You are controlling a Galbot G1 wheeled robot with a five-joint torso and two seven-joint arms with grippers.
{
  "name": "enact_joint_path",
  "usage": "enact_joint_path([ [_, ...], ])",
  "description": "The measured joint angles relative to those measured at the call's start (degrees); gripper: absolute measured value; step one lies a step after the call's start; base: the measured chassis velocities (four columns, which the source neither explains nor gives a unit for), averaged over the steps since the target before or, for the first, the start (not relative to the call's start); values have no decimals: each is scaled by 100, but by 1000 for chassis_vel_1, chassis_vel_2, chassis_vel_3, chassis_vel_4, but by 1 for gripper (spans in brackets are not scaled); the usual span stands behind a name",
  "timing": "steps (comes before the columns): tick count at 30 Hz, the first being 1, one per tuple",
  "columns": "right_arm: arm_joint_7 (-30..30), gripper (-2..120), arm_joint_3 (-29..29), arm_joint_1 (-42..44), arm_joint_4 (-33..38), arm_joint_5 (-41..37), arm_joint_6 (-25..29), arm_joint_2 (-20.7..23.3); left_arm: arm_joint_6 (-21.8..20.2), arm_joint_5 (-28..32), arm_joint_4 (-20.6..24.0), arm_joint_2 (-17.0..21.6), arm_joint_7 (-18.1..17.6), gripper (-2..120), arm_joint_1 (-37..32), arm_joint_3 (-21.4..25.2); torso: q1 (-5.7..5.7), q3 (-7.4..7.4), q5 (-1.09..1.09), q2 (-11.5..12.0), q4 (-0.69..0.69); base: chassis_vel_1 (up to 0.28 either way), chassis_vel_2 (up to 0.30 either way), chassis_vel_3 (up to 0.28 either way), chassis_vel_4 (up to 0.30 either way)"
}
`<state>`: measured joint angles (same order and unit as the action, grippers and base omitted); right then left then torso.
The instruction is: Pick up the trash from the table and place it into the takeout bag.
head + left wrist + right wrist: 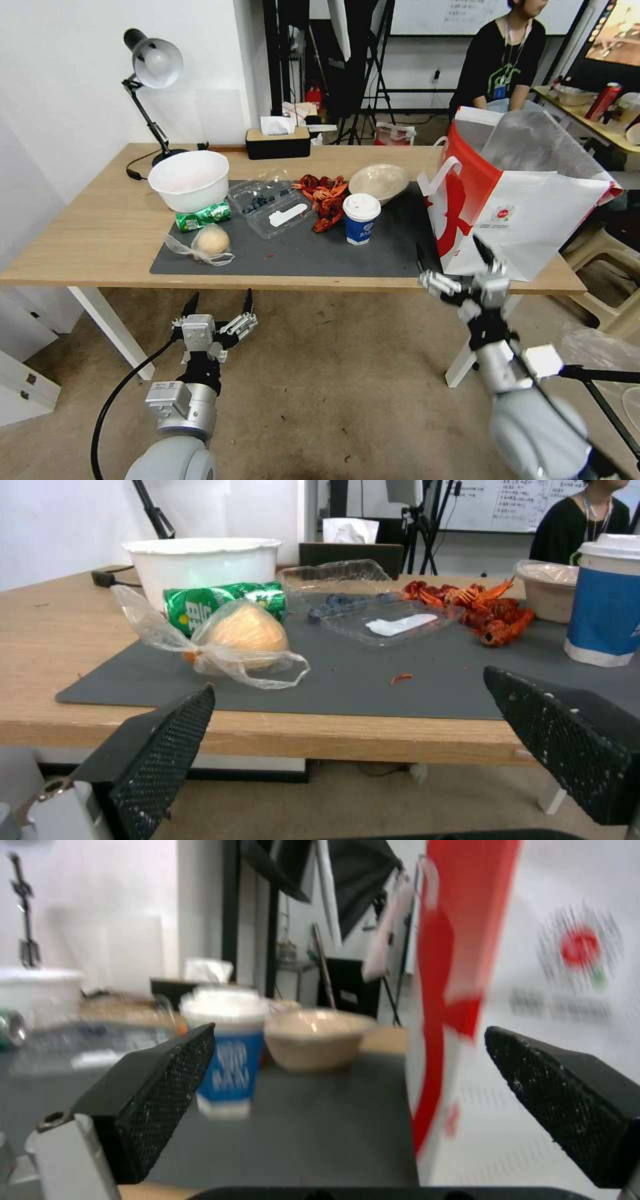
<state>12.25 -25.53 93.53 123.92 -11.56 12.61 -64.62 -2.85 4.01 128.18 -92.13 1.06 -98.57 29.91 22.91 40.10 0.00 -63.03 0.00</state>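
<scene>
Black rectangular tissue box [277,143], white tissue protruding, at desk's far edge. Grey metal articulated desk lamp [152,73], far-left corner. Red drinks can [603,101] on separate side desk.

You had a long light-wood table [100,227] on white legs. Directly on it lay a dark grey mat [320,253]; a desk lamp [150,73] and black tissue box [277,143] stood at the far edge, a white-and-red takeout bag [520,213] at the right end.
</scene>
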Motion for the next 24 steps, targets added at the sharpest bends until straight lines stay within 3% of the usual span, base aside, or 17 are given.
enact_joint_path([
  [14,208,100,247,138,-407,150,225,-205,58,5,-27,20,10,100,-9,3,1,1,0,0,1,0,0,0,0],
  [24,284,100,526,-373,-280,-155,-184,-98,82,5,-27,20,9,100,-6,13,1,1,0,1,1,0,0,0,0],
])
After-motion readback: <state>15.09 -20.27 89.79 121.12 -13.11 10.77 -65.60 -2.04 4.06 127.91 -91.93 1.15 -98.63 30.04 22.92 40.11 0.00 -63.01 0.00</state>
